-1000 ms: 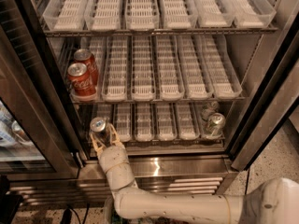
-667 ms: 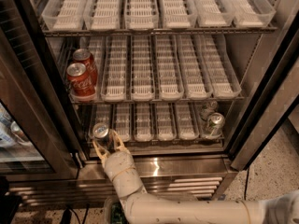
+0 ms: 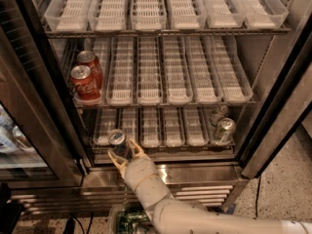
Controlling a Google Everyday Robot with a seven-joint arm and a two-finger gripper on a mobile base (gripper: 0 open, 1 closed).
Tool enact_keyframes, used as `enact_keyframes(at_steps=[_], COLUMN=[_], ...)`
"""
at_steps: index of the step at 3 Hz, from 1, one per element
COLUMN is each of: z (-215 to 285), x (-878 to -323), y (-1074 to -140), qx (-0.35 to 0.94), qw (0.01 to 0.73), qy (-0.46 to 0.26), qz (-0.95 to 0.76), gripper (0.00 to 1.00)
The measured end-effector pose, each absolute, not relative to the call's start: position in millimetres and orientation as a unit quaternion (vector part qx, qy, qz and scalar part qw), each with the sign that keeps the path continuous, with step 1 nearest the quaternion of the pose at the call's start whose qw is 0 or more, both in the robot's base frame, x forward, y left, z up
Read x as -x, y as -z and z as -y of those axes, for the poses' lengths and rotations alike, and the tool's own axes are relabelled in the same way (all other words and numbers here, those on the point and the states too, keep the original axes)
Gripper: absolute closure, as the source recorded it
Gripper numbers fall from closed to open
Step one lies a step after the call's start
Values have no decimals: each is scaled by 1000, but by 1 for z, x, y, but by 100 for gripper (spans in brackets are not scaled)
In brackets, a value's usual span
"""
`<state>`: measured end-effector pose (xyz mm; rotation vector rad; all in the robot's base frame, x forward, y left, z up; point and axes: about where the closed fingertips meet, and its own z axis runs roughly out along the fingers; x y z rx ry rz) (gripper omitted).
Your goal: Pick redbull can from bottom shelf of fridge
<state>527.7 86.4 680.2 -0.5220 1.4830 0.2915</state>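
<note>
The redbull can [image 3: 117,141], slim with a silver top, is held just in front of the left part of the bottom shelf [image 3: 165,126] of the fridge [image 3: 271,112]. My gripper [image 3: 125,153] reaches up from below and is shut on the can, one cream finger on each side of it. The can's lower body is hidden by the gripper. My white arm [image 3: 195,218] runs off to the lower right.
Two red Coca-Cola cans [image 3: 85,84] stand at the left of the middle shelf. Two crinkly silver cans [image 3: 224,129] stand at the right of the bottom shelf. The open glass door [image 3: 29,126] is at the left. A metal sill [image 3: 195,172] lies below the shelf.
My gripper has drawn back and slightly up past the shelf's front edge, bringing the redbull can with it. The other cans have not moved.
</note>
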Motion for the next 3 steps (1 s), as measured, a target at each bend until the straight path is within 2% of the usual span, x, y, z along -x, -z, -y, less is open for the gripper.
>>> enact_keyframes(at_steps=[1,3], z=[-63,-80], x=[-533,-522], y=[-694,-697], qx=[265,295], qw=[674,666], qy=[-127,-148], qz=[-678,-669], gripper=[100,100])
